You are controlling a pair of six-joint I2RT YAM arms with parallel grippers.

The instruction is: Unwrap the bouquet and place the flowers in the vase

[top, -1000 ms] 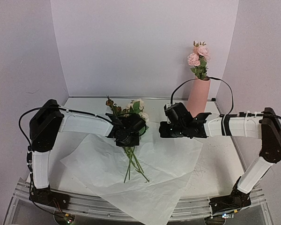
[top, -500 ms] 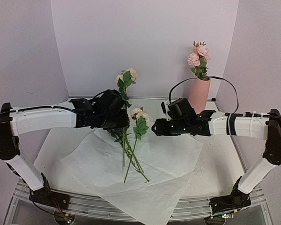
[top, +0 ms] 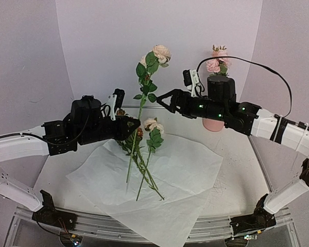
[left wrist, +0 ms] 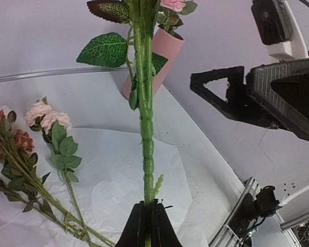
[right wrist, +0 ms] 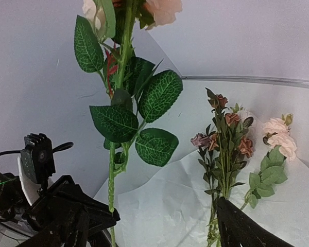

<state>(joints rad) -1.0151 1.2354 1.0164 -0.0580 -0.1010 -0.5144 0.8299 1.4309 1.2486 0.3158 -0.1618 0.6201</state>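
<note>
One cream rose (top: 161,51) stood upright in the air, its stem pinched low down between the left gripper's (left wrist: 148,207) fingers. The right gripper (top: 165,102) hung spread wide beside the leaves (top: 146,69). I'd grab bare stem below them before the left lets go. The vase (top: 214,125) sat behind, with the other flowers (top: 153,126) on the paper (top: 190,164).

cream rose (top: 146,70): up off the paper, long green stem near upright | other flowers (top: 153,138): lying bunched on spread white paper (top: 185,170) | vase (top: 214,124): pink, upright back right, pink roses (top: 215,63) inside
</note>
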